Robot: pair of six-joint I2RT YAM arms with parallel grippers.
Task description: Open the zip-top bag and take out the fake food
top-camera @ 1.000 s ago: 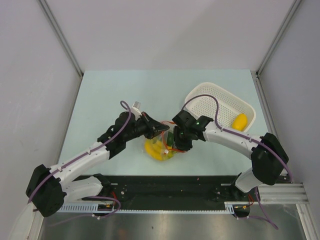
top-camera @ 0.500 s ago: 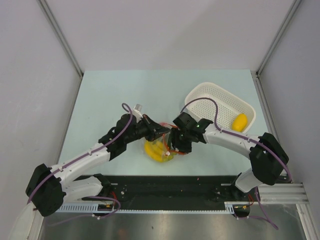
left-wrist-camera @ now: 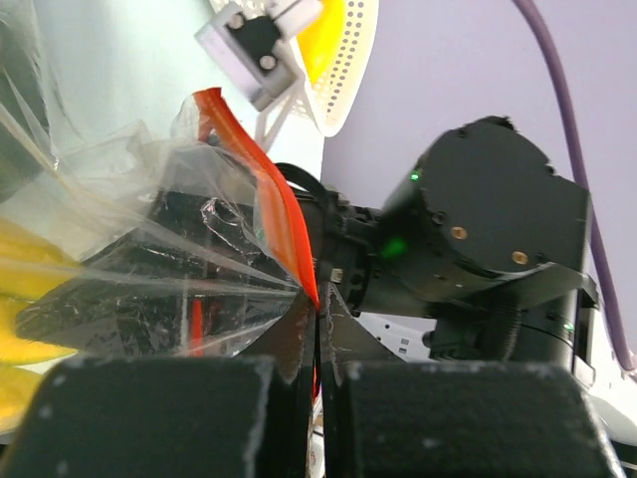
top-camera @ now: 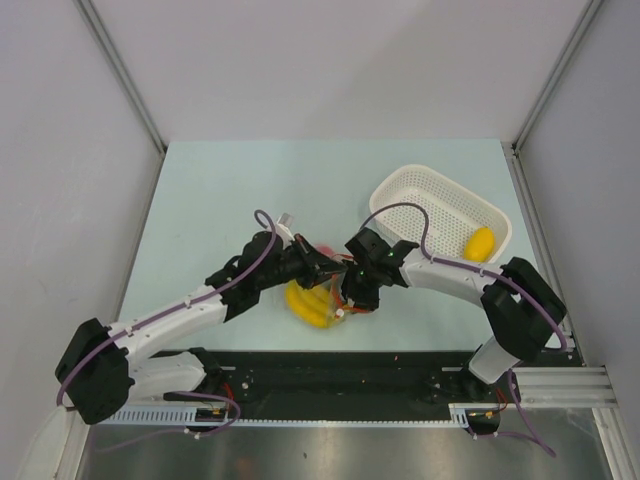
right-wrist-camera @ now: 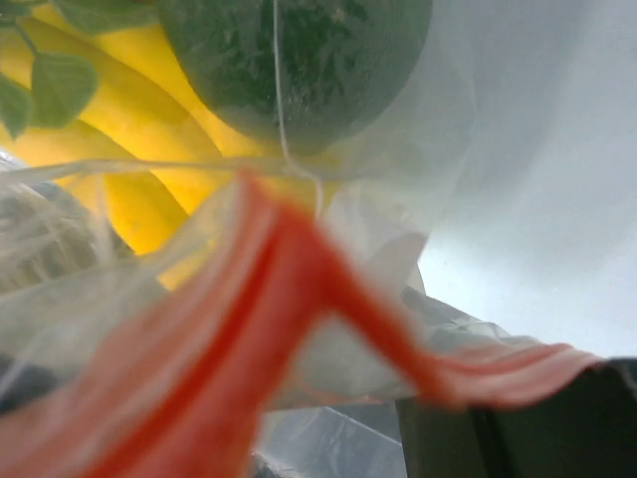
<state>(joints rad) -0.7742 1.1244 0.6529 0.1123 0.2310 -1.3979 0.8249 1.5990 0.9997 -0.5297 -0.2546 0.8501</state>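
The zip-top bag [top-camera: 318, 300] lies between the two arms, clear and crinkly, with a yellow banana bunch [top-camera: 308, 303] showing through it. My left gripper [left-wrist-camera: 318, 309] is shut on the bag's red zip strip [left-wrist-camera: 269, 199], which rises from between its fingertips. In the top view that left gripper [top-camera: 335, 268] sits at the bag's far edge. My right gripper [top-camera: 350, 295] hovers right at the bag's mouth, open. The red strip [right-wrist-camera: 299, 289] drapes across one of its fingers [right-wrist-camera: 528, 428]; the other is hidden behind plastic. Inside the bag I see bananas [right-wrist-camera: 129, 110] and a dark green vegetable [right-wrist-camera: 299, 60].
A white perforated basket [top-camera: 420, 195] stands at the right rear, holding a yellow lemon-like fruit [top-camera: 480, 243]. The right arm's black wrist [left-wrist-camera: 478, 229] fills the space just beyond the left fingers. A black rail [top-camera: 350, 385] runs along the near table edge.
The left gripper has moved right and nearer, still pinching the strip. The right wrist has shifted left and closer to the bag, and the bag has slid slightly nearer.
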